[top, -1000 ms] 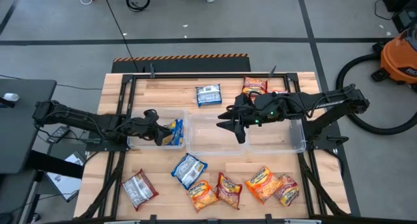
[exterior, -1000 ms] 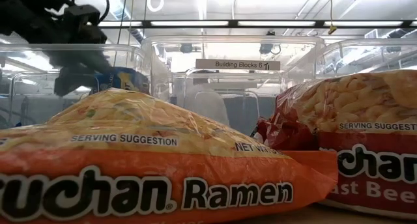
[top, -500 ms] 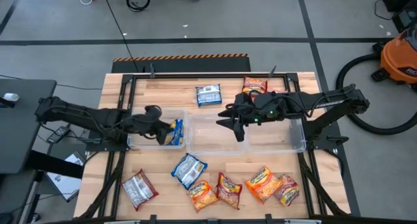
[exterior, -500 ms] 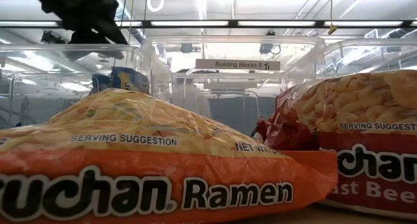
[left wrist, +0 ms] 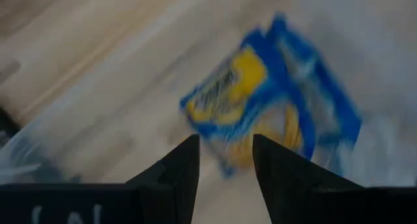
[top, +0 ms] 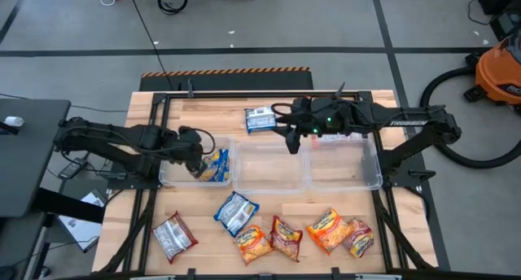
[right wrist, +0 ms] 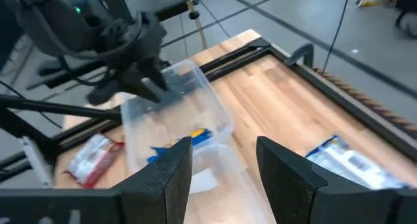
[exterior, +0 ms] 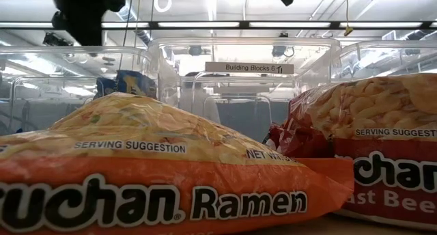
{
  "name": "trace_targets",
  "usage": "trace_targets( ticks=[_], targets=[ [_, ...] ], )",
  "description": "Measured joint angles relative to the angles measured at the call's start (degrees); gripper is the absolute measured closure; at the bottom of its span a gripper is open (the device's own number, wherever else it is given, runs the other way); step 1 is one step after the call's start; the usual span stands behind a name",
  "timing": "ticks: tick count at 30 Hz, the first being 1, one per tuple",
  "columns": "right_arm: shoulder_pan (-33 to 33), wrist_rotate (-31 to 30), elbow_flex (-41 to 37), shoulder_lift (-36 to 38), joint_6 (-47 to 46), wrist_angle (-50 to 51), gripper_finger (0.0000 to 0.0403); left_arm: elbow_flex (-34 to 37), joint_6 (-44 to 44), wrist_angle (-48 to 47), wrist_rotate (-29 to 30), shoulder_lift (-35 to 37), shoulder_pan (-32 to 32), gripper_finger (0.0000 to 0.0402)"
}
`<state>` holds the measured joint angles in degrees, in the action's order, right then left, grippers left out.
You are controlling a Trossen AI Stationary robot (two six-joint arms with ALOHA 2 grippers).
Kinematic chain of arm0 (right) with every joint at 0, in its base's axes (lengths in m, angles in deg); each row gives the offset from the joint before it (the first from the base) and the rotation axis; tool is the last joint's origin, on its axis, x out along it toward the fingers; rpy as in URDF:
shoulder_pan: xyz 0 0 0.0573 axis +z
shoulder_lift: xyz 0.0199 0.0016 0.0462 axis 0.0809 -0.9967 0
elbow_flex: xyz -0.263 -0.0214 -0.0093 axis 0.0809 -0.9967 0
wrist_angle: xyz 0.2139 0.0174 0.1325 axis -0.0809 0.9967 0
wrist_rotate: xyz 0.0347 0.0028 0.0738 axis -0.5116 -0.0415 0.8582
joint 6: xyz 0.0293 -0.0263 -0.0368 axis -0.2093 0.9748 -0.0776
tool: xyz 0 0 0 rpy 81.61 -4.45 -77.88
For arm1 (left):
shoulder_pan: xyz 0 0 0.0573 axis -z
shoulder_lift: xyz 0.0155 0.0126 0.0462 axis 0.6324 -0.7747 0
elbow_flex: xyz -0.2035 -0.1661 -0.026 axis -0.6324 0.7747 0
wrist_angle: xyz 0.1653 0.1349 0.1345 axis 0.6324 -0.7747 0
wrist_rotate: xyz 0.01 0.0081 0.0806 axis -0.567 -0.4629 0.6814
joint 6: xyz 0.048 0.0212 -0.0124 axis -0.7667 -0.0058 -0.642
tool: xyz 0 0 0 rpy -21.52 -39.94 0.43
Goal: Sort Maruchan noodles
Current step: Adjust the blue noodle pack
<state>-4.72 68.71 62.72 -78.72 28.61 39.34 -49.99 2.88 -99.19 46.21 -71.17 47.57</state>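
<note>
Maruchan noodle packets lie about the table. A blue-and-yellow packet (top: 216,165) lies in the left clear bin (top: 172,179); my left gripper (top: 196,159) hovers open above it (left wrist: 260,100) and holds nothing. My right gripper (top: 290,139) stands open and empty over the far rim of the middle bin (top: 269,185), near a blue-white packet (top: 260,119) flat on the table. Several more packets lie along the near edge, among them a blue-white one (top: 236,212) and a red-silver one (top: 173,235). An orange packet (exterior: 150,173) fills the low view.
A third clear bin (top: 343,181) stands at the right of the row. An orange-red packet (top: 317,107) lies at the far side. Orange and red packets (top: 328,229) cluster at the near right. A black frame (top: 244,94) runs along the table's edges.
My left gripper has risen out of the left bin and tipped to point steeply down; the blue-and-yellow packet stays in the bin. My right gripper has swung from over the middle bin toward the table's far edge, closer to the blue-white packet.
</note>
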Motion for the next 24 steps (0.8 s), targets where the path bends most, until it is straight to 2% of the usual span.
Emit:
trace_targets(
  ticks=[4,9,15,24],
  targets=[
    [-1.35,1.42,0.0,0.0,3.37,0.02,0.0226,1.66,-6.01,-0.17,-9.13,-0.08,-2.2,0.0253],
    [-3.04,2.64,0.0,0.0,4.19,1.54,0.0226,7.53,1.0,1.08,-14.53,-0.1,-9.51,0.0253],
    [-3.9,2.78,0.0,0.0,4.6,2.11,0.0226,11.79,3.78,10.26,-14.75,-1.36,-14.75,0.0254],
    [-4.63,3.69,0.0,0.0,4.48,3.06,0.0226,11.88,6.18,11.05,-18.77,-11.07,-16.55,0.0274]
  ],
)
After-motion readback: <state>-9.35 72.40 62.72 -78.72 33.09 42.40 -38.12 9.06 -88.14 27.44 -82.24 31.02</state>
